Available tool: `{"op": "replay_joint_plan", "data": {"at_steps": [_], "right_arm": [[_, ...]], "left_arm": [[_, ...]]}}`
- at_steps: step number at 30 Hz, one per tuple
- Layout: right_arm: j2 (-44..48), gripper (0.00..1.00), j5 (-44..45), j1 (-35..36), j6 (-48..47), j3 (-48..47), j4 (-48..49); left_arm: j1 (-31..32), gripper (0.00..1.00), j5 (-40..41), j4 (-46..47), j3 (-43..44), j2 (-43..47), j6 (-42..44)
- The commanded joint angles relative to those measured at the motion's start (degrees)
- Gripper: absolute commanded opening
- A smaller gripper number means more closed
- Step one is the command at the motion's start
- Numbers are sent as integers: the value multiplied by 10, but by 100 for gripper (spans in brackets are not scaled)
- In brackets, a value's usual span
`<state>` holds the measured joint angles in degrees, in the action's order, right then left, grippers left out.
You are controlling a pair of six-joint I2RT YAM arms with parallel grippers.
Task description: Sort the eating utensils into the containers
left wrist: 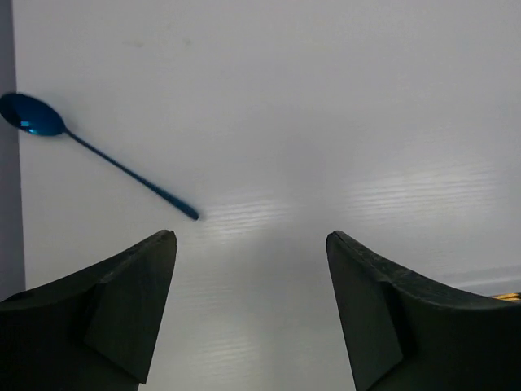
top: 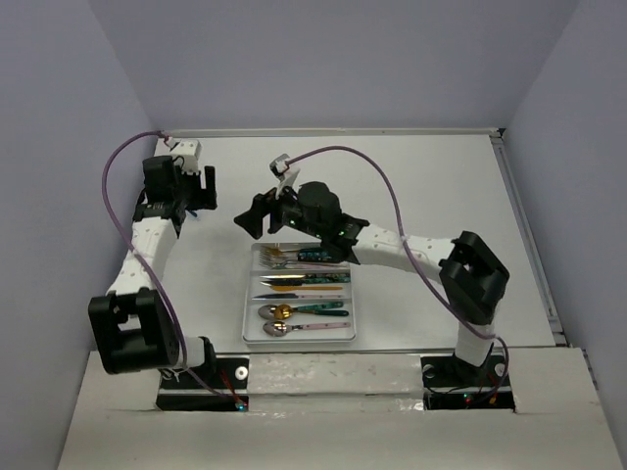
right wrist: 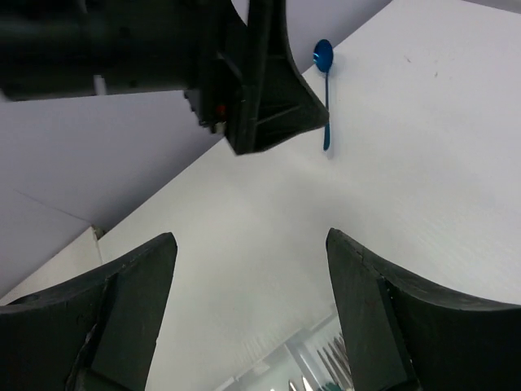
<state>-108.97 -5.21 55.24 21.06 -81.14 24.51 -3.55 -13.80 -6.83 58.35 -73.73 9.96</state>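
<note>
Both sets of jaws are held wide apart, nothing gripped. The right gripper [top: 253, 217] is hung just beyond the tray's [top: 299, 340] far-left corner, the left gripper [top: 203, 191] farther left. Utensils [top: 304, 286] are seen lying in the tray; a blue spoon [left wrist: 102, 155] is seen outside it.

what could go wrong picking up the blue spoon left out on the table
1. The blue spoon lies flat with its bowl beside the wall, so the open left gripper may scrape the wall or slip off the thin handle.
2. The open right gripper points at the left gripper from close by, so the arms could collide.
</note>
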Motion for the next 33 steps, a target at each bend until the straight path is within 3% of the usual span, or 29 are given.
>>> {"op": "replay_joint_plan", "data": {"at_steps": [1,3,5,15,20,25,29,33], "right_arm": [[88,80,43,6,-40,56,17],[107,80,49,6,-45,82,13],[116,80,49,6,-51,98,9],[135,80,39,6,-79,143,-15],[142,79,38,6,-81,158,-32],[143,79,66,6,-93,161,-61],[140,77,64,6,-99,149,-90],[147,77,75,6,-101,155,-98]], "left_arm": [[-73,89,71,37,32,-81,54],[-81,95,107,39,67,-175,52],[-81,99,116,36,111,-215,33],[-117,99,217,80,249,-360,-31],[-131,99,230,24,356,-453,-71],[-141,98,227,46,335,-473,-95],[-153,95,162,46,315,-482,-122],[-154,91,157,39,310,-484,-122]]}}
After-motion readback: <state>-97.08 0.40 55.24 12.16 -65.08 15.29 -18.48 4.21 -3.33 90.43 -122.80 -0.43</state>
